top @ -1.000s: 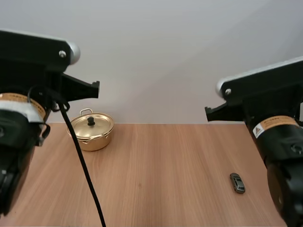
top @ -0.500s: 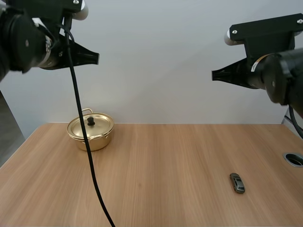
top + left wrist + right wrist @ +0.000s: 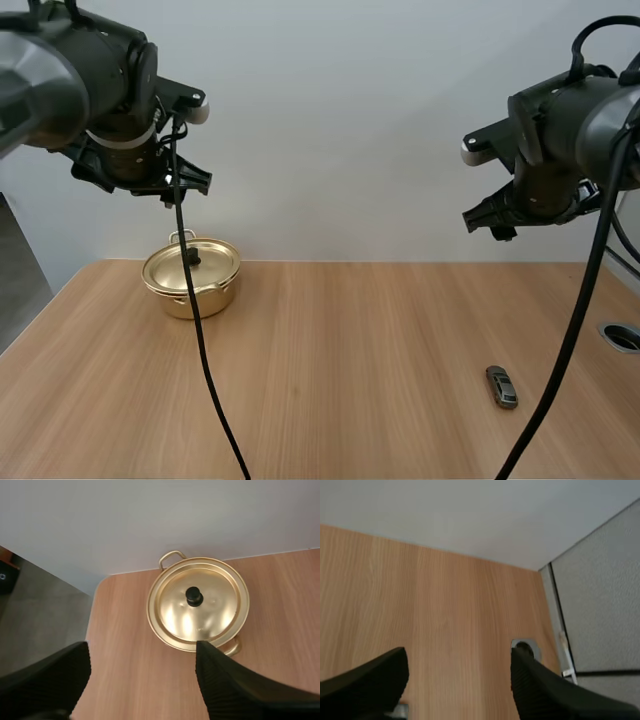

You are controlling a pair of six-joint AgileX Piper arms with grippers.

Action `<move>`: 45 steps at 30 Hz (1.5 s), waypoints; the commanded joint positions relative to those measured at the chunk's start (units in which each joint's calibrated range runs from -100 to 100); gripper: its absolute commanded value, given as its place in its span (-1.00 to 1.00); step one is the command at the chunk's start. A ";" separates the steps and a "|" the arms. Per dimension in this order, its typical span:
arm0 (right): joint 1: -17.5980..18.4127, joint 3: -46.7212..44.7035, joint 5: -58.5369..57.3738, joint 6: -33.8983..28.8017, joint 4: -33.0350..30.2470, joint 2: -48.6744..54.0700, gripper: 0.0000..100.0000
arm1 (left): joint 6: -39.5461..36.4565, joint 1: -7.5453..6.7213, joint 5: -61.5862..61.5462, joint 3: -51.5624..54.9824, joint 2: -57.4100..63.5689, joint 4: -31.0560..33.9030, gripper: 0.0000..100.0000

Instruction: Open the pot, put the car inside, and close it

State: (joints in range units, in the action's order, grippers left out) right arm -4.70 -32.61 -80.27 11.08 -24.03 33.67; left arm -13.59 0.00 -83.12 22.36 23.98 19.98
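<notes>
A gold pot [image 3: 191, 278] with its lid on and a black knob [image 3: 192, 258] stands at the table's far left. In the left wrist view the pot [image 3: 197, 605] lies below and a little ahead of my left gripper [image 3: 142, 647], whose fingers [image 3: 50, 680] stand wide apart, empty, well above the lid. A small grey toy car [image 3: 501, 387] rests on the wood near the front right. My right gripper [image 3: 459, 652] is open with nothing in it, high over the table's right end.
A round cable hole [image 3: 622, 337] is set into the table near its right edge, and the same hole [image 3: 524, 647] lies beside my right gripper's finger. A grey partition [image 3: 600, 605] stands past that edge. Bare wood [image 3: 340, 360] spans the middle.
Both arms have swung down and away from the camera, out over the table. The left one now hangs above the pot. Pot and car have not moved.
</notes>
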 commanded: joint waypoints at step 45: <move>0.04 0.00 -19.46 -0.92 2.76 -0.08 1.00 | -9.08 0.02 26.49 -7.41 -39.79 2.20 1.00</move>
State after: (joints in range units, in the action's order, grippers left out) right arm -4.70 -32.61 -99.76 10.21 -21.35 33.67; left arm -22.65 -0.02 -56.19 14.99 -15.70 22.19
